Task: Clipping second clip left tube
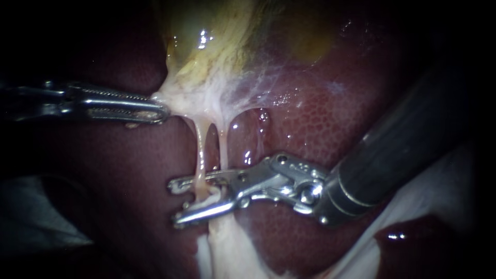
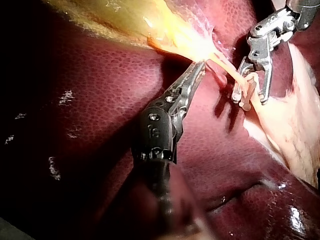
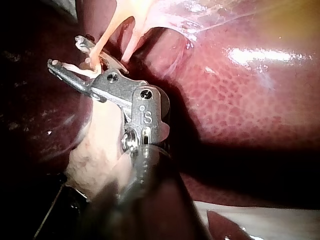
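Endoscope: left instrument (image 1: pixel 160 109) lies level, claw clenched on the gallbladder (image 1: pixel 217 46) edge. Right instrument (image 1: pixel 175 204) slants in from the upper right, claw released and straddling the left tube (image 1: pixel 200 150) over the liver (image 1: pixel 310 124). Left wrist: claw pinches yellow tissue, tube just beside. Right wrist: tube between the spread claw.

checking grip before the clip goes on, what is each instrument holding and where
Left instrument grips the gallbladder's pale tissue at its narrow end. Right instrument holds a clip: its open jaws straddle the left tube.
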`<state>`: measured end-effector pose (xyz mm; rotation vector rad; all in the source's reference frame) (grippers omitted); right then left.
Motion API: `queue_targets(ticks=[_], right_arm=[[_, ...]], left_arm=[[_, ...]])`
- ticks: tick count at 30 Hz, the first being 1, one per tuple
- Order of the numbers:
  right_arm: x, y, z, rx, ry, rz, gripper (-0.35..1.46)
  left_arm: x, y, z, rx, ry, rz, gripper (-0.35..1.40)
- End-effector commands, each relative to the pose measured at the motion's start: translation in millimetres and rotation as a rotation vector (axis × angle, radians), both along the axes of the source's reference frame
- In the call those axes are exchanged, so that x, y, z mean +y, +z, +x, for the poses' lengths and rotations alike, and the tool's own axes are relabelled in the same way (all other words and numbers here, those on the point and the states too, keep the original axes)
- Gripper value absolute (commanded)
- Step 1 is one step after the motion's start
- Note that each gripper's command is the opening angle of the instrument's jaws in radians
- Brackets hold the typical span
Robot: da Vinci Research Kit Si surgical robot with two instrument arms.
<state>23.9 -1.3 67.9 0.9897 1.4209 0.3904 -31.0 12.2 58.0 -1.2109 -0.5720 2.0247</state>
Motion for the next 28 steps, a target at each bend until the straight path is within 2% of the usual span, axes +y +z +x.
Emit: queue_targets(ticks=[1, 4, 10, 13, 18, 28], right_arm=[[0.1, -0.1, -0.2, 0.000, -0.001, 0.002, 0.16], [0.5, -0.5, -0.7, 0.003, -0.005, 0.006, -0.06], [0.6, -0.9, -0.8, -0.004, -0.005, 0.024, -0.33], [0.4, -1.0, -0.9, -0.012, -0.006, 0.053, -0.35], [0.3, -1.1, -1.0, -0.039, -0.025, 0.040, -0.35], [0.4, -1.0, -1.1, -0.040, -0.025, 0.040, -0.35]], left_arm=[[0.0, 0.0, 0.0, -0.001, 0.000, 0.000, -0.35], [0.0, 0.0, 0.0, -0.001, 0.001, 0.000, -0.35], [0.0, 0.0, 0.0, -0.001, 0.000, 0.000, -0.35], [0.0, 0.0, 0.0, -0.001, 0.000, 0.000, -0.35], [0.0, 0.0, 0.0, -0.001, 0.001, 0.000, -0.35], [0.0, 0.0, 0.0, -0.001, 0.001, 0.000, -0.35]])
